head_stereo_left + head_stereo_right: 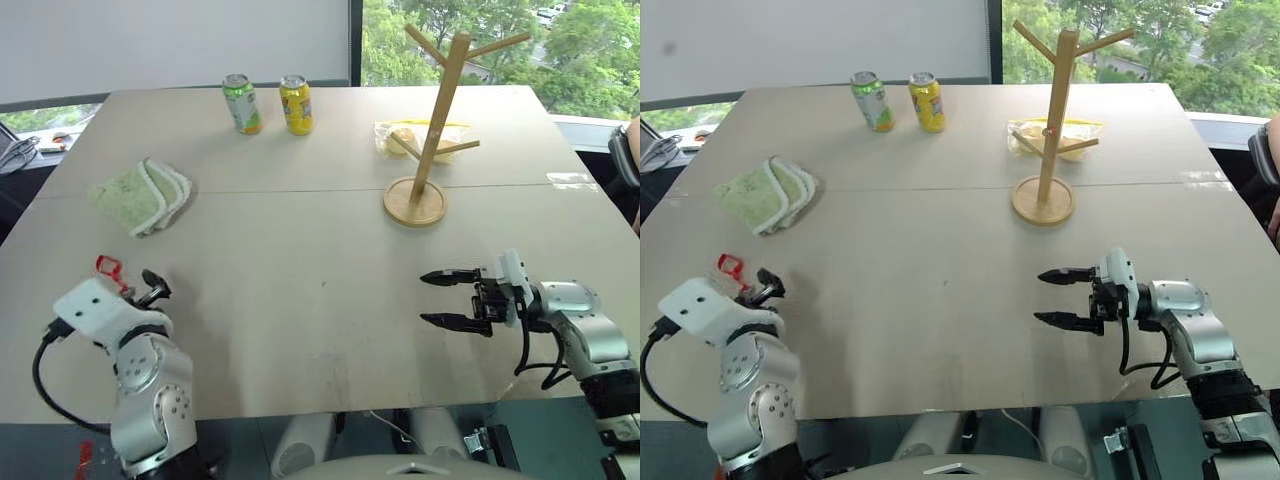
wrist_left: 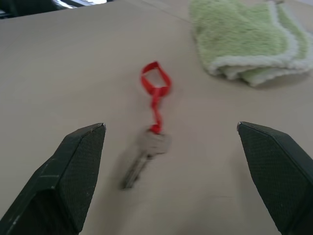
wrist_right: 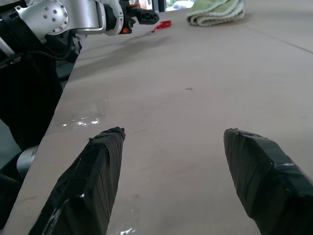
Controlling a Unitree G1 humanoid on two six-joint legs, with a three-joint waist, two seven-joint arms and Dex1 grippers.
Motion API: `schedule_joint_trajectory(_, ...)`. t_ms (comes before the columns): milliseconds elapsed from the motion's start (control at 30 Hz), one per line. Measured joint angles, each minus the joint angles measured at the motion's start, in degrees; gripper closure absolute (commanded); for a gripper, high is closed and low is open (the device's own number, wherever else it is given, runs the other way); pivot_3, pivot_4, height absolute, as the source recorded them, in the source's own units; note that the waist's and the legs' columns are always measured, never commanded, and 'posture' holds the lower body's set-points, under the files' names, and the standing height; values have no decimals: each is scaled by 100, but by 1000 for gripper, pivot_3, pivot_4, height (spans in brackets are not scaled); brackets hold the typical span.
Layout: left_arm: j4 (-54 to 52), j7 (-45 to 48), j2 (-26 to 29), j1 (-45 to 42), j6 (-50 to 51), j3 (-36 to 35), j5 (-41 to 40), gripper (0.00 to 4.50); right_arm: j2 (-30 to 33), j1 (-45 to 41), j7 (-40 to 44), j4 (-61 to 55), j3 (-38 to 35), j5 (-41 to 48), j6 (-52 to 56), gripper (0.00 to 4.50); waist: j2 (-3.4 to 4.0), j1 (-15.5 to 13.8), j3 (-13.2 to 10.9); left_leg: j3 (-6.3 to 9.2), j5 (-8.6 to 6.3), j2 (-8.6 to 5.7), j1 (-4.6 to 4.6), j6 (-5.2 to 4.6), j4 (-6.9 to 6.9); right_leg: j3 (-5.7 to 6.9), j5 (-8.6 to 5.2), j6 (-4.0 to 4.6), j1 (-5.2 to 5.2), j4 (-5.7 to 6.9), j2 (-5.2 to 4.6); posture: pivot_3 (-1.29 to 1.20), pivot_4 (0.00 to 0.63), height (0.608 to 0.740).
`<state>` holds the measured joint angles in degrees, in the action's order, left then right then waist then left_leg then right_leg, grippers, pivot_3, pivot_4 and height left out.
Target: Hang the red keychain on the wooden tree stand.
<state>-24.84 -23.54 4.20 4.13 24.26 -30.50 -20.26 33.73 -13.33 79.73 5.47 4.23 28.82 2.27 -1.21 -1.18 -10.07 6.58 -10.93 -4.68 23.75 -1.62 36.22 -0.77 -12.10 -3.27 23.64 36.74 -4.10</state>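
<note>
Inventory on the table [image 1: 330, 290]: one red keychain [image 2: 155, 88], one wooden tree stand [image 1: 432, 130], two drink cans, one folded cloth [image 1: 143, 193], one clear bag [image 1: 392, 135] and two grippers. Keychain is a red strap loop joined to one short silver-grey metal key [image 2: 145, 155]; it lies flat on the bare tabletop at the lower left of the head view, just beyond the left gripper [image 2: 171, 147], whose black fingers stand wide apart with nothing between them. Stand is light wood, a slim upright pole on a round disc base with angled branch pegs, placed upper right of centre, well apart from the keychain. Green can [image 1: 241, 103] and yellow can [image 1: 295, 104] stand upright side by side at the upper centre. Cloth is pale green terry with a white edge, at the left. Bag holds pale contents and lies behind the stand. Right gripper [image 1: 448, 298], lower right, points toward the left of the frame, its jaws spread and empty above the table. Surface is smooth, matt beige board with one seam running across it. Room has a window behind showing green trees.
</note>
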Motion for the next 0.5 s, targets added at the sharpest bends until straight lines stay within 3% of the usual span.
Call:
schedule_joint_trajectory(267,44,-18,-240,161,-41,-138,43,42,-240,-223,98,366,31,-170,-174,1021,0,14,0,-3,-1,-2,1,0,1,-4,-1,0,0,-1,-1,0,150,740)
schedule_joint_trajectory(500,366,-80,209,-342,302,-323,163,42,-346,-228,41,408,29,-220,-258,1021,1,23,0,-3,-1,-4,0,1,1,-3,0,-2,-1,-1,1,0,150,740)
